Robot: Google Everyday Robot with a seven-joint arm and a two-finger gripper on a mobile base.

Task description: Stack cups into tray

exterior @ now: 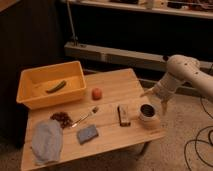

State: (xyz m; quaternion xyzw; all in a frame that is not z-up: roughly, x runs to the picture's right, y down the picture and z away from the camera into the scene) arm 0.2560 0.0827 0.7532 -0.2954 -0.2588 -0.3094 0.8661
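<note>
Materials and finishes.

- Surface (pixel 112 82): pale wood in planks, matt, with faint grain.
- Tray (pixel 31 98): yellow plastic, smooth, with a slight sheen along the rolled rim.
- Cups (pixel 148 117): smooth and matt; whether plastic or ceramic cannot be told.
- Cloth (pixel 47 141): soft blue-grey fabric, crumpled and dull.
- Sponge (pixel 87 134): blue, porous-looking, matt.
- Utensil (pixel 86 116): thin, with a metallic glint.
- Fruit (pixel 96 93): red, with smooth skin.
- Arm (pixel 182 72): pale, smooth moulded casing with a soft sheen.
- Hand (pixel 156 99): same pale finish; it hangs just beyond the surface's right edge, above the cups, with fingers spread.
</note>
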